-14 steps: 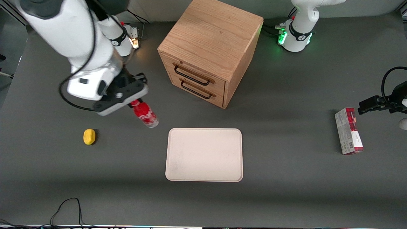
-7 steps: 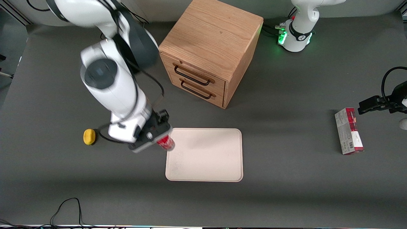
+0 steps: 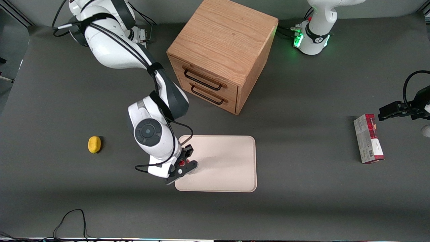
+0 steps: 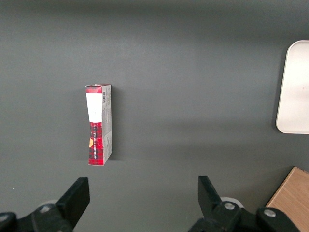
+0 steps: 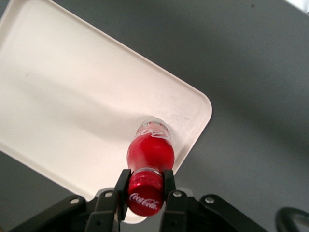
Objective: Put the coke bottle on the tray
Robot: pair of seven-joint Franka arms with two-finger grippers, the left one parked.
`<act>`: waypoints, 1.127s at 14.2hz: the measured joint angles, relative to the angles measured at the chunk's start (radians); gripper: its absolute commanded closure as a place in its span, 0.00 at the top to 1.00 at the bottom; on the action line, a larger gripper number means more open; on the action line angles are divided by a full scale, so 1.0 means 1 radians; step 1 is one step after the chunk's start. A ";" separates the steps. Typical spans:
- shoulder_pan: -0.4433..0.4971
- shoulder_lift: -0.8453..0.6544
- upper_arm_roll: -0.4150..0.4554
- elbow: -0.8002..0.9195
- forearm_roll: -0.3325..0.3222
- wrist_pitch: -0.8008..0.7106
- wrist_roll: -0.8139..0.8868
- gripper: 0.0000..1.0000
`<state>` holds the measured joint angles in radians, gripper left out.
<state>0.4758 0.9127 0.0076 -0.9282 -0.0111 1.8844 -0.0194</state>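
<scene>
While my gripper [image 5: 145, 186] clamps the coke bottle [image 5: 150, 154] at its red cap, fingers [image 5: 121, 186] tight on either side, I see the bottle hanging upright straight below it, clear base down over the tray [image 5: 67, 96] near one corner; touching or not, can't tell. Front view: gripper [image 3: 183, 165] sits over the tray [image 3: 221, 164] corner, lemon [image 3: 94, 144] well off toward the working arm's end, wooden drawer cabinet [image 3: 220, 50] farther from camera.
</scene>
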 measured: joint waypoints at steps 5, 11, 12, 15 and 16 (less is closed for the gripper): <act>-0.001 0.013 0.000 0.002 -0.007 0.007 0.000 1.00; -0.001 0.003 0.000 0.028 -0.008 0.018 0.008 1.00; -0.001 -0.010 0.000 0.039 -0.008 0.003 0.021 1.00; 0.003 -0.108 0.000 0.066 -0.008 -0.108 0.044 1.00; 0.004 -0.154 0.000 0.070 -0.008 -0.155 0.047 1.00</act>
<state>0.4797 0.7585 0.0079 -0.8577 -0.0192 1.7295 0.0273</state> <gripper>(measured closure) 0.000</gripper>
